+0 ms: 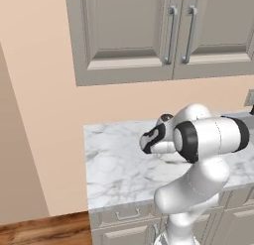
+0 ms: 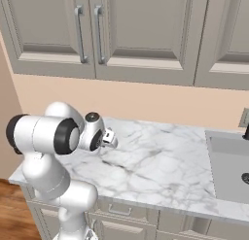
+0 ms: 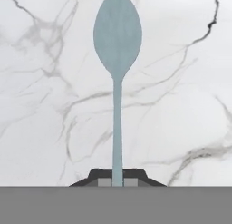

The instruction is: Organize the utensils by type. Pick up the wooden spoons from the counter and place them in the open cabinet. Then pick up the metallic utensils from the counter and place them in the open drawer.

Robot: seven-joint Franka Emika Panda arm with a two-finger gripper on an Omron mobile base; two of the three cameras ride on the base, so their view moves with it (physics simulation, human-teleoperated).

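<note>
A pale teal-blue metallic spoon point(image 3: 117, 46) points away from my hand, its oval bowl far out and its thin handle running back between my fingertips. My gripper point(image 3: 117, 178) is shut on the end of that handle. The spoon hangs over the white marble counter point(image 3: 181, 82). In the right base view my gripper point(image 2: 110, 137) hovers a little above the counter point(image 2: 160, 161) near its left end. In the left base view the hand point(image 1: 150, 140) sits over the middle of the counter point(image 1: 114, 164), partly behind my forearm.
Grey-beige upper cabinets point(image 2: 141, 30) with bar handles hang shut above the counter. A sink point(image 2: 228, 166) is sunk into the counter at the right, with a wall outlet point(image 2: 244, 117) behind it. Shut drawer fronts point(image 1: 124, 215) run below the slab. A wall and wooden floor point(image 1: 44, 231) lie left.
</note>
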